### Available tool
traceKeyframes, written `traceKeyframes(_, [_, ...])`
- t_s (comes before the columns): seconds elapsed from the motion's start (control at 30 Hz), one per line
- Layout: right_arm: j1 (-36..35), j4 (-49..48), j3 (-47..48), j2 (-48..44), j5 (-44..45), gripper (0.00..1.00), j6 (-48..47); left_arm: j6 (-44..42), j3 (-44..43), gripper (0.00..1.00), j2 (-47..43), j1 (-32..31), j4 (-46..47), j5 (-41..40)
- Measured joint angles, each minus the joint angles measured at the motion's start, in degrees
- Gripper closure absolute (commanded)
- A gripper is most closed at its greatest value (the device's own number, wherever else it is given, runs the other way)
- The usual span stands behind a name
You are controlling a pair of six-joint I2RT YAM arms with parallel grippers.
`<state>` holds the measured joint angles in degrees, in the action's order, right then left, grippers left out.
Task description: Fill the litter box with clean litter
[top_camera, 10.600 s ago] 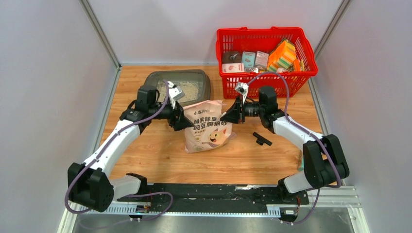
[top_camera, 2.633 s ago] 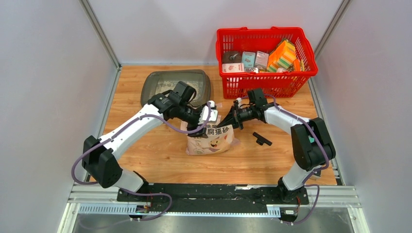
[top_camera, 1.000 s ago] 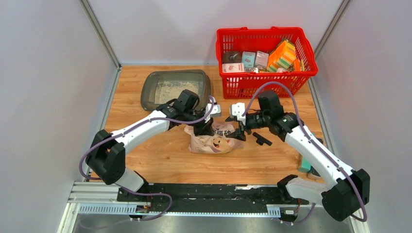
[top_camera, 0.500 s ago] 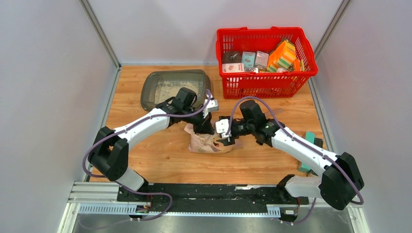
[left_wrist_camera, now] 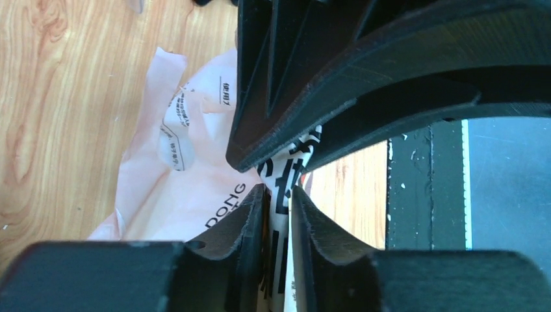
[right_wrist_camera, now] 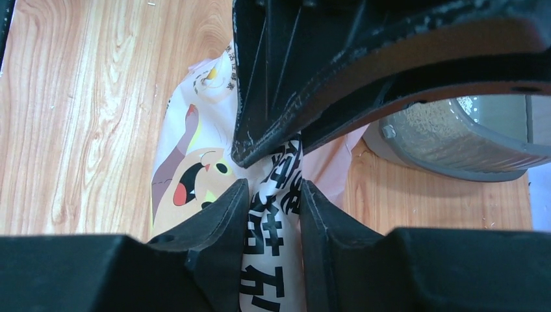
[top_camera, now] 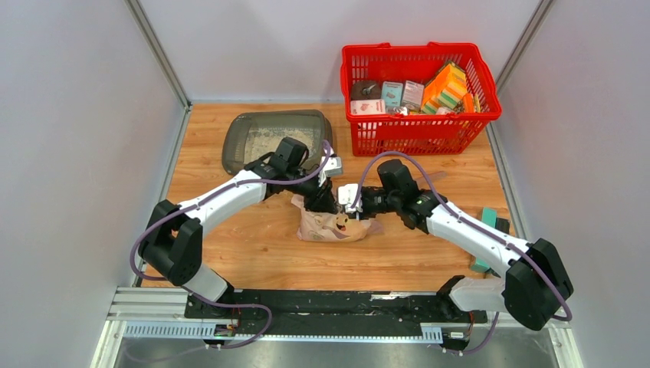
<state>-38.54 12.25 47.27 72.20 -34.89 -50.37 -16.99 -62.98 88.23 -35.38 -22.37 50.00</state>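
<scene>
The pinkish-cream litter bag (top_camera: 335, 225) lies slumped on the wooden table, its cartoon face up. My left gripper (top_camera: 320, 202) and right gripper (top_camera: 355, 204) meet nose to nose over its crumpled top. In the left wrist view the left gripper (left_wrist_camera: 279, 193) is shut on a printed fold of the bag (left_wrist_camera: 188, 162). In the right wrist view the right gripper (right_wrist_camera: 274, 190) is closing on the same kind of fold of the bag (right_wrist_camera: 195, 162). The dark grey litter box (top_camera: 234, 142) sits behind the left arm, with pale clean litter (top_camera: 270, 141) spread inside it. The litter box's rim (right_wrist_camera: 455, 159) also shows in the right wrist view.
A red mesh basket (top_camera: 420, 47) full of packages stands at the back right. A teal object (top_camera: 488, 217) lies near the table's right edge, by the right forearm. Grey walls close in the table on the left, right and back.
The right gripper has swung left onto the bag's top and is closing on it. The left gripper has closed on the bag, which has sagged lower.
</scene>
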Motion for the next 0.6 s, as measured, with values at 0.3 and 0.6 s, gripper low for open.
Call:
traceKeyframes(0.3, [0.59, 3.98, 0.02, -0.74, -0.74, 1.00, 3.45, -11.91, 2.32, 0.65, -3.28, 1.70, -5.16, 0.33])
traceKeyframes(0.6, [2.95, 6.16, 1.01, -0.96, -1.33, 1.00, 12.22, -16.98, 3.10, 0.70, -6.12, 5.53, -8.61, -1.16])
